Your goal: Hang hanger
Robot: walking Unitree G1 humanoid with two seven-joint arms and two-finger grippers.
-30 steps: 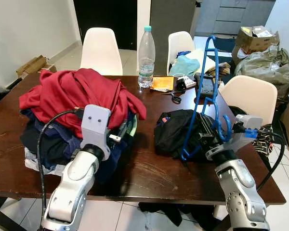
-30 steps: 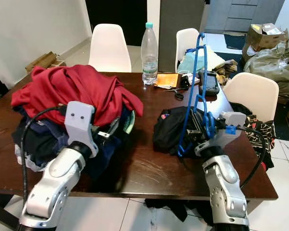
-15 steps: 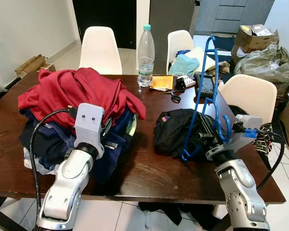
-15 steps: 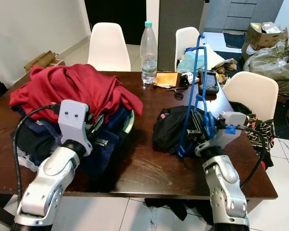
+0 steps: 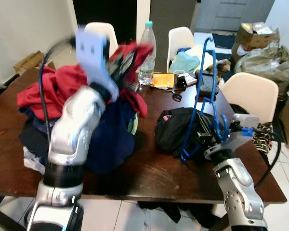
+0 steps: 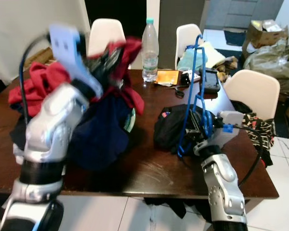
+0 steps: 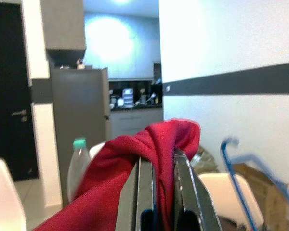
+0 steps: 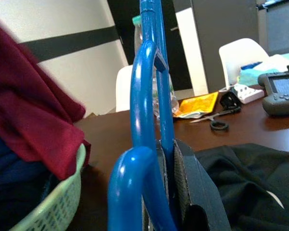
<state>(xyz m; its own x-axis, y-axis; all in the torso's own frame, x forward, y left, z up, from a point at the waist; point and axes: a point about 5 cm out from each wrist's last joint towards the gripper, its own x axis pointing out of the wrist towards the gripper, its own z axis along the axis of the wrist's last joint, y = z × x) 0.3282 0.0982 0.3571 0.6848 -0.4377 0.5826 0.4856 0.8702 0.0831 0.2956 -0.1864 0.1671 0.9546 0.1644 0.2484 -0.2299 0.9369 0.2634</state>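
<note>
A blue plastic hanger point(image 5: 205, 91) stands upright over the table's right side, hook low down beside my right gripper. My right gripper point(image 5: 206, 138) is shut on its lower part, and the right wrist view has the hanger point(image 8: 149, 96) clamped between the black fingers point(image 8: 195, 192). My left gripper point(image 5: 124, 65) is raised high above the clothes pile, blurred, and shut on a red garment point(image 7: 130, 168). A dark blue garment point(image 5: 111, 137) hangs beneath that arm. A black garment point(image 5: 176, 129) lies on the table beside the hanger.
A pale green basket point(image 5: 134, 126) heaped with clothes point(image 5: 36, 94) fills the left of the dark wooden table point(image 5: 149, 171). A water bottle point(image 5: 145, 50), scissors point(image 5: 176, 97), an orange packet point(image 5: 162, 82) and a controller point(image 5: 205, 85) lie at the far side. White chairs point(image 5: 248, 94) ring the table.
My left arm has swung up from low beside the pile to high above it, lifting the red garment, with dark blue cloth hanging beneath. The right gripper and hanger have stayed put.
</note>
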